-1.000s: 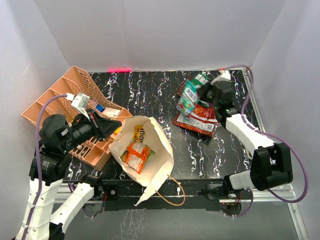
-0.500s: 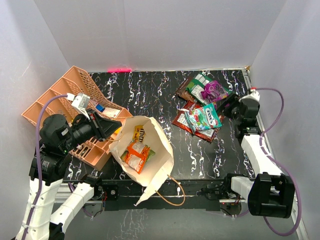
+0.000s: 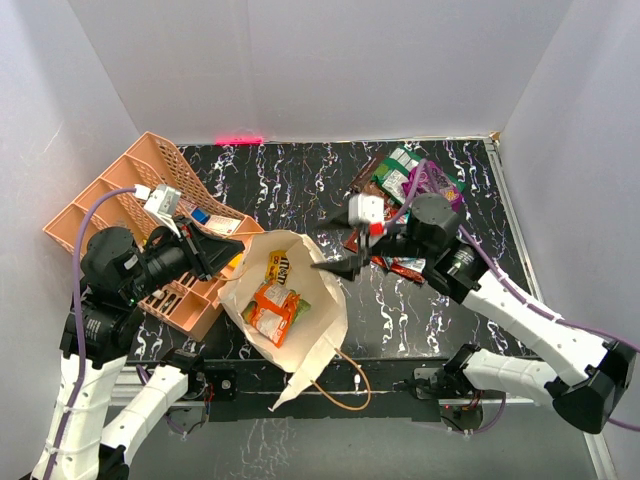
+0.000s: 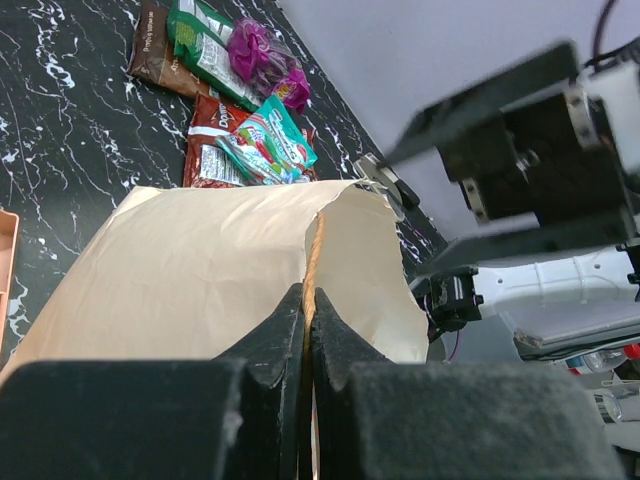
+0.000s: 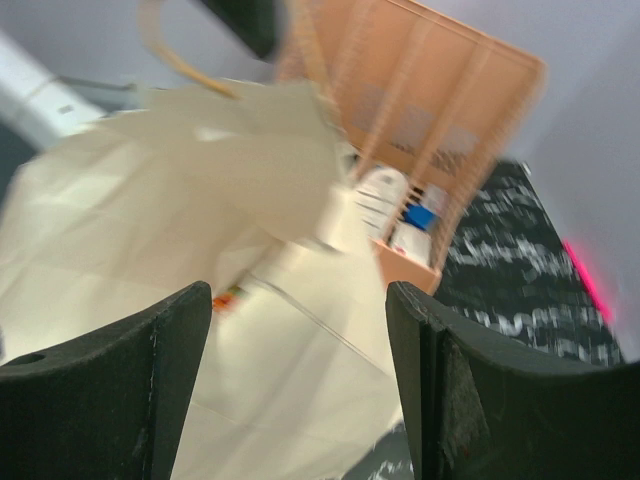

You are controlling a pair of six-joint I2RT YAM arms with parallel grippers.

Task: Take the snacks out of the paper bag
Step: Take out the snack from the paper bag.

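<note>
The cream paper bag lies open on the table with a yellow packet and an orange packet inside. My left gripper grips the bag's left handle. In the left wrist view its jaws are shut on the tan loop handle. My right gripper hovers open over the bag's right rim with nothing between its fingers; the bag fills that blurred view. More snacks lie at the back right: green, purple, a teal packet on a red pouch.
An orange compartment tray with small boxes leans at the back left, right behind the bag. The bag's second handle hangs over the table's front edge. White walls close in three sides.
My right arm has swung from the snack pile at the back right over to the bag's mouth, leaving the teal packet on the pile, and its jaws have opened. The left arm holds still.
</note>
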